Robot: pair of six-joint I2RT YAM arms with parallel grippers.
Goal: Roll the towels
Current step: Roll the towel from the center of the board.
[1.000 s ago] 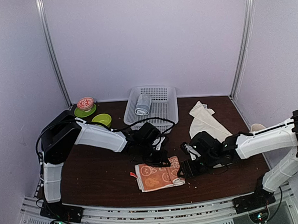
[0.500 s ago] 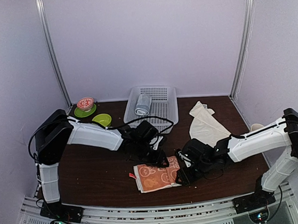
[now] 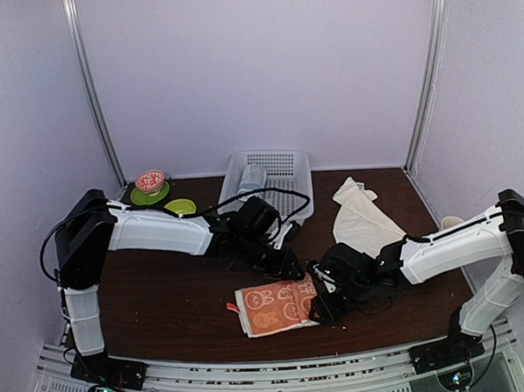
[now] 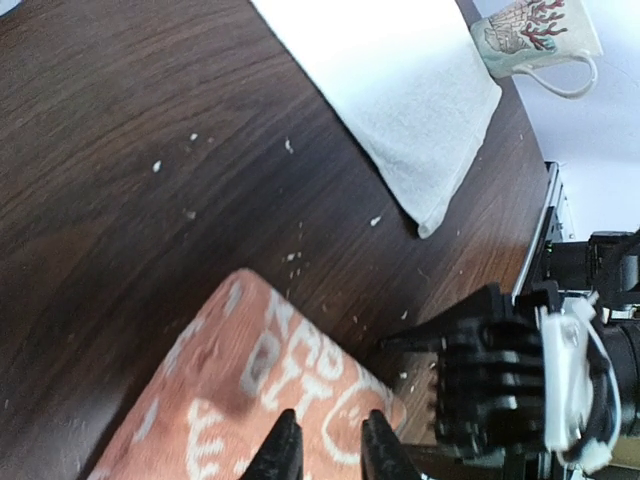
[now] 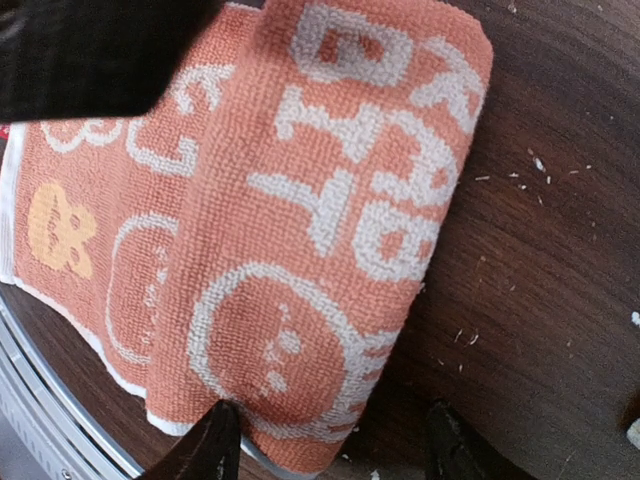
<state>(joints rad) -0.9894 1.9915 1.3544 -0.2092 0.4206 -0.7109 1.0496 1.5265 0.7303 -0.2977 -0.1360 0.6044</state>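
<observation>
- Right gripper (image 5: 328, 442): fingers wide, straddling the rolled end of the salmon-orange towel (image 5: 320, 230).
- Left gripper (image 4: 325, 447): fingers narrowly apart over it, holding nothing.
- Cream towel (image 3: 361, 215) lies unrolled.

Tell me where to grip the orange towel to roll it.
Grip the doubled-over right end of the towel, coming from the right: that fold is thick and raised, and the open right gripper flanks its corner.

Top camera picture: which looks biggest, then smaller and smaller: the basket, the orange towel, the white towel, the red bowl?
1. basket
2. orange towel and white towel: too alike to rank
3. red bowl
</observation>
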